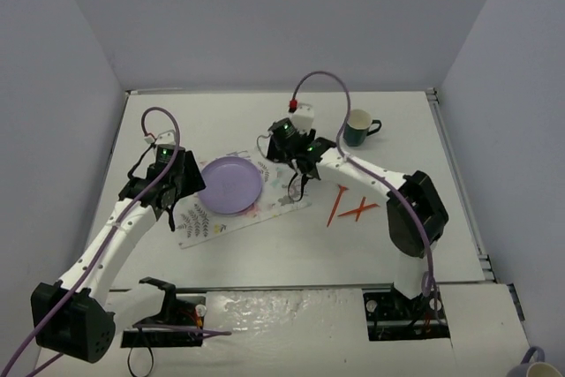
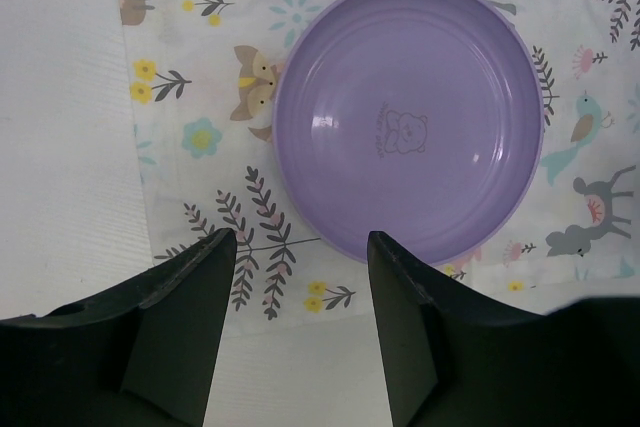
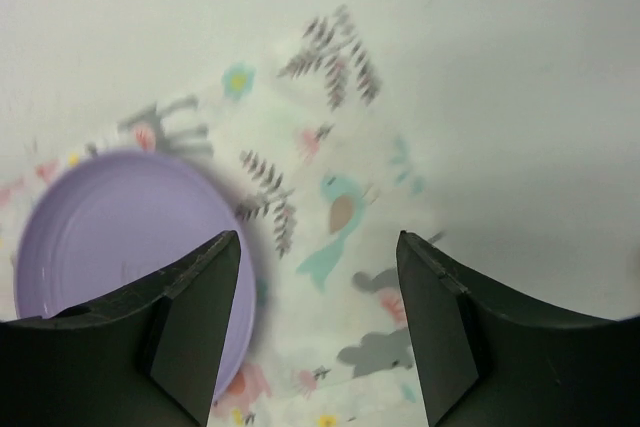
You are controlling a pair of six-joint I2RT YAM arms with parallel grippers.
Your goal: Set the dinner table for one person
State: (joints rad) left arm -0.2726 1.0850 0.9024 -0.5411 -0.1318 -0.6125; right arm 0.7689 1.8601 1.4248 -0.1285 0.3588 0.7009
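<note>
Left hand and right hand hang open, empty, above the placemat bearing a purple plate on the counter

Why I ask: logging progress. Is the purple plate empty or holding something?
Empty. The left wrist view shows the purple plate's bare inside, only a bear mark, as it lies on the placemat.

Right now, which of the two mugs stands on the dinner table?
The dark green mug, on the far right of the dinner table. The pale mug sits in the picture's bottom right corner, off the tabletop.
</note>
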